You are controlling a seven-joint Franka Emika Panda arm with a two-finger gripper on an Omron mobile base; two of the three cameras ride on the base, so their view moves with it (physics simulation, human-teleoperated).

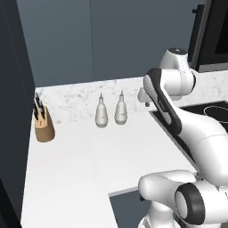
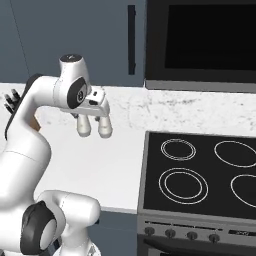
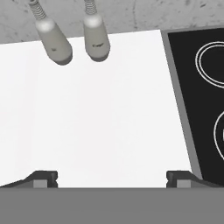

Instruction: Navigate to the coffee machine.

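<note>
- Here, nearest, the gripper (image 3: pixel 112 177) hangs over the plain white counter (image 3: pixel 109 122), its dark fingers (image 3: pixel 43 178) wide apart and empty.
- Beside it lies the black glass cooktop (image 2: pixel 200 175).
- Farther back stand two grey pear-shaped shakers (image 1: pixel 111 112) and a wooden knife block (image 1: pixel 44 127).
- The coffee machine isn't in sight; likely heavy and rigid, it needs reaching, not gripping.

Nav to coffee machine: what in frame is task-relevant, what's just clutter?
Task-relevant:
- tool, open, above the white counter

Clutter:
- two grey bottles
- knife block
- stovetop
- oven
</note>
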